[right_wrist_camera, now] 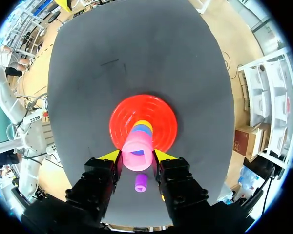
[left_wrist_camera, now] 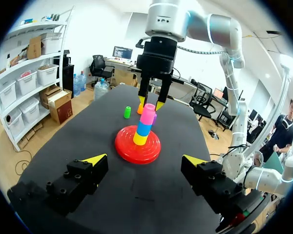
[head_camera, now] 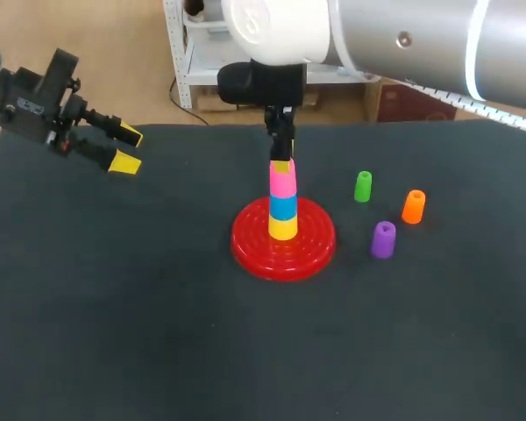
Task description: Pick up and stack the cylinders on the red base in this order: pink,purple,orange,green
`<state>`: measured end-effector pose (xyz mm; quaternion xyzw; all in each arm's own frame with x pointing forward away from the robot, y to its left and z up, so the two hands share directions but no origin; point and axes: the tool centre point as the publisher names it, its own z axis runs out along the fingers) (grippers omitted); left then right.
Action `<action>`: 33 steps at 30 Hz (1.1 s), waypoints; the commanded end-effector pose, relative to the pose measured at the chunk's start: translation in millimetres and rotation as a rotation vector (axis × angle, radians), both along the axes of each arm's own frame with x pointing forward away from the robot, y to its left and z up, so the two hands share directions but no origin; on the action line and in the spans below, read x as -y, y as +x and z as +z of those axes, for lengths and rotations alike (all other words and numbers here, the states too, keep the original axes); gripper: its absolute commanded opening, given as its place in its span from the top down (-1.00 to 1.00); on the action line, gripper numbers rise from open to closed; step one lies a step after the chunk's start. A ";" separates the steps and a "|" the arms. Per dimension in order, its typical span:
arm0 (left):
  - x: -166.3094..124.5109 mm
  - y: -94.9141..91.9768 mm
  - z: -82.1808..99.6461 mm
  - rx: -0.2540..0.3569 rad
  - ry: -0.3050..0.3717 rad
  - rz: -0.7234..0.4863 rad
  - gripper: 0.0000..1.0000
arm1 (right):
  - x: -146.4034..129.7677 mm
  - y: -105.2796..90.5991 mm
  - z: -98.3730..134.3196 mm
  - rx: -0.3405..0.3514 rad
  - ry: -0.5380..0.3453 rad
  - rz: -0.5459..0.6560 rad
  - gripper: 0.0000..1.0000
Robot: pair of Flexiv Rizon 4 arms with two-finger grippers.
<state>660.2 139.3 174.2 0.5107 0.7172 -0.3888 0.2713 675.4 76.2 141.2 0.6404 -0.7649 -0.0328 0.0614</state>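
**Pink cylinder atop the stack, held by the right jaws**

Nearest, toward the bench's right edge, the purple cylinder [head_camera: 383, 239] stands upright and free. Level with it, at the bench's middle, the red base [head_camera: 245, 246] carries a column: yellow cylinder [head_camera: 283, 228], blue cylinder [head_camera: 283, 207], then the pink cylinder [head_camera: 283, 182] on top. The right jaws come down from above and appear clenched on the pink cylinder's upper sides. Farther back stand the orange cylinder [head_camera: 413, 207], then the green cylinder [head_camera: 362, 187], both upright and well apart from the base. Over the far left corner the left jaws hang released, holding nothing. The cylinders look small, light, stiff and smooth-walled. Purple is probably best gripped across its sides near mid-height and kept vertical, since the tall column could topple.
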 end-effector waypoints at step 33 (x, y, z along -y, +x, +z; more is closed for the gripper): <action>-0.8 1.8 -1.0 -0.001 -0.002 -0.005 -1.00 | 18.8 -9.6 31.3 0.170 0.111 -0.134 -1.00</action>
